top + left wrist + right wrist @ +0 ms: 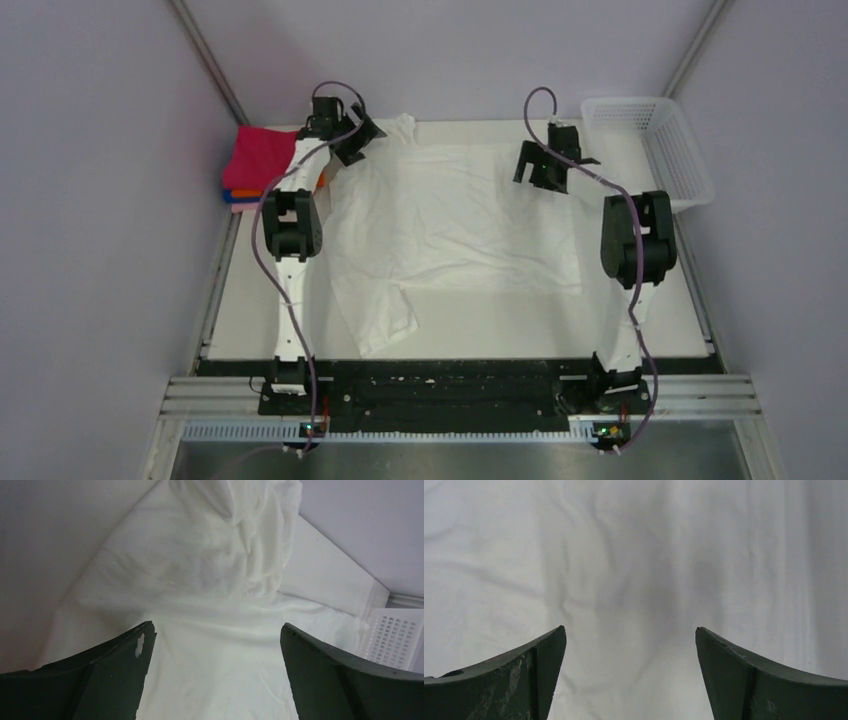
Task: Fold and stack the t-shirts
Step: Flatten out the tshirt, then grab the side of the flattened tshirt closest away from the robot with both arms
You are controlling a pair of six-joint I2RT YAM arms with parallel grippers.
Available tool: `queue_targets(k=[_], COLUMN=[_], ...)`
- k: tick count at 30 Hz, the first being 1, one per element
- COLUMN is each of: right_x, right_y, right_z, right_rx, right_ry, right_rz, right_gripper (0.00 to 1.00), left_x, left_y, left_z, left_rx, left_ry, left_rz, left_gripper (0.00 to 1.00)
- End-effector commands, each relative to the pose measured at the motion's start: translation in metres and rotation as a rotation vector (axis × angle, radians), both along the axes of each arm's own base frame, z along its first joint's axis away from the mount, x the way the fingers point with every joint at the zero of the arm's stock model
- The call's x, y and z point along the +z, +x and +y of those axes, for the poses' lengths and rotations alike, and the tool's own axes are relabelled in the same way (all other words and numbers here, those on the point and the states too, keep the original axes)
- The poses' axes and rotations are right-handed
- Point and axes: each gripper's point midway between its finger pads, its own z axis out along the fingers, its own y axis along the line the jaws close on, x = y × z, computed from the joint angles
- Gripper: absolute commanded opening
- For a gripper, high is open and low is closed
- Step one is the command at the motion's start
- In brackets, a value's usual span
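A wrinkly white t-shirt (pixel 450 215) lies spread over the middle of the table, one sleeve (pixel 385 320) toward the near edge and another bunched at the far side (pixel 398 128). It covers part of the left wrist view (pixel 210 590) and fills the right wrist view (pixel 634 570). My left gripper (pixel 352 140) is open and empty above the shirt's far left corner. My right gripper (pixel 540 165) is open and empty above the shirt's far right part. A stack of folded shirts (pixel 258 165), magenta on top with orange and blue edges below, lies at the far left.
A white mesh basket (pixel 655 150) stands at the far right corner, and its wall also shows in the left wrist view (pixel 395 637). Grey walls close in the table on three sides. The black arm rail (pixel 450 385) runs along the near edge.
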Motion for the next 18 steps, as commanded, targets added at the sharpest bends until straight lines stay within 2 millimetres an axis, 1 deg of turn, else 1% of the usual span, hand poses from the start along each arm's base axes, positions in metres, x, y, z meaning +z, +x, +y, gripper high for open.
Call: queue_targets(k=[1, 2, 3, 4, 5, 6, 8, 10, 11, 13, 14, 15, 16, 18], right_x=[0.111, 0.117, 0.123, 0.123, 0.125, 0.123, 0.12, 0.113, 0.105, 0.101, 0.099, 0.098, 0.098, 0.099], right_y=[-0.014, -0.025, -0.036, -0.049, -0.06, -0.073, -0.096, -0.116, -0.127, -0.143, -0.149, -0.154, -0.159, -0.166], right_z=[-0.013, -0.015, -0.018, -0.02, -0.023, -0.025, -0.028, -0.029, -0.03, -0.031, -0.03, -0.03, -0.03, -0.028], right_rx=[-0.038, -0.051, -0.069, -0.084, -0.102, -0.119, -0.153, -0.177, -0.191, -0.206, -0.207, -0.209, -0.215, -0.21], right_ry=[0.003, 0.009, 0.017, 0.023, 0.034, 0.045, 0.072, 0.1, 0.113, 0.131, 0.137, 0.143, 0.151, 0.174], right_rz=[-0.2, -0.208, -0.22, -0.22, -0.228, -0.226, -0.222, -0.202, -0.181, -0.162, -0.153, -0.145, -0.144, -0.159], right_gripper=[0.99, 0.99, 0.99, 0.99, 0.99, 0.99, 0.99, 0.99, 0.99, 0.99, 0.99, 0.99, 0.99, 0.99], left_x=[0.136, 0.154, 0.163, 0.163, 0.149, 0.15, 0.143, 0.127, 0.123, 0.108, 0.096, 0.085, 0.081, 0.061], left_y=[-0.029, -0.046, -0.064, -0.083, -0.107, -0.128, -0.174, -0.22, -0.241, -0.283, -0.306, -0.325, -0.346, -0.384], left_z=[0.004, 0.003, 0.001, 0.0, -0.002, -0.003, -0.007, -0.014, -0.017, -0.025, -0.027, -0.028, -0.03, -0.036], left_rx=[-0.031, -0.04, -0.041, -0.04, -0.042, -0.033, -0.037, -0.05, -0.05, -0.076, -0.087, -0.092, -0.105, -0.157], left_ry=[0.086, 0.112, 0.141, 0.173, 0.211, 0.241, 0.291, 0.339, 0.364, 0.39, 0.399, 0.403, 0.388, 0.352], left_rz=[-0.198, -0.208, -0.2, -0.177, -0.12, -0.1, -0.064, -0.031, -0.026, -0.001, 0.027, 0.053, 0.06, 0.119], left_gripper=[0.99, 0.99, 0.99, 0.99, 0.99, 0.99, 0.99, 0.99, 0.99, 0.99, 0.99, 0.99, 0.98, 0.95])
